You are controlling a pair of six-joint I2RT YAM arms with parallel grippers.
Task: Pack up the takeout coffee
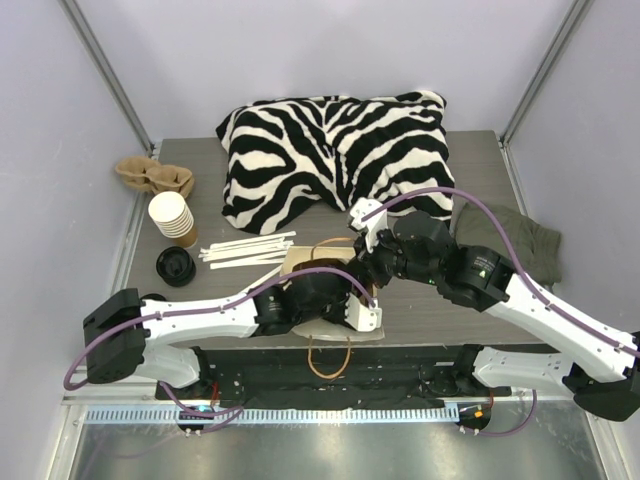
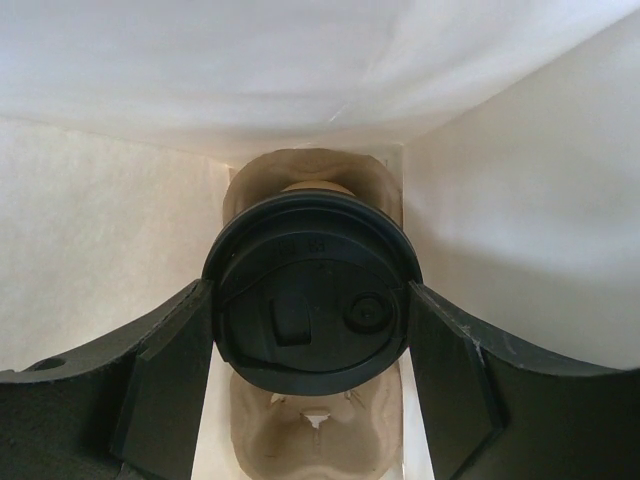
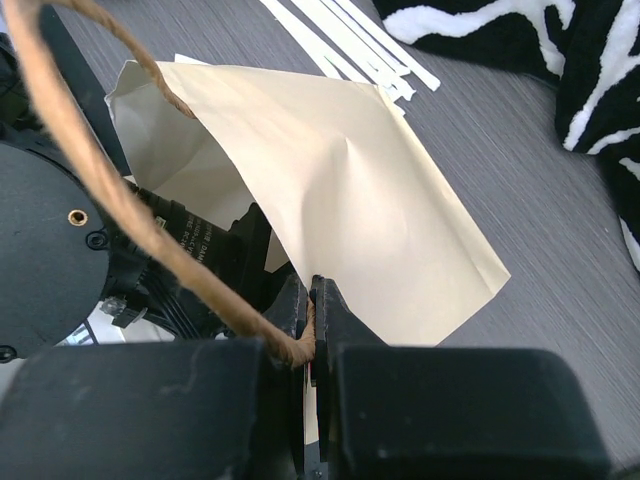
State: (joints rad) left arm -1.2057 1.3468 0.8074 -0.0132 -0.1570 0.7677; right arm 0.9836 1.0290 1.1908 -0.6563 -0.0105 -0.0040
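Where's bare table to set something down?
Bare: table's back-right corner, between pillow and green cloth; front strip right of the bag. Crowded: left edge with carrier, cups, lid, sticks; centre, left hand holds coffee inside bag, right hand pinches the bag's rim.

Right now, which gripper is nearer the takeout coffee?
Left. The left gripper clamps the takeout coffee inside the paper bag; the right gripper pinches the bag's edge from outside.

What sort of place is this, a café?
Probably a robotics test booth: plain panel walls, two robot arms bolted by a table, staged paper cups and a paper bag.
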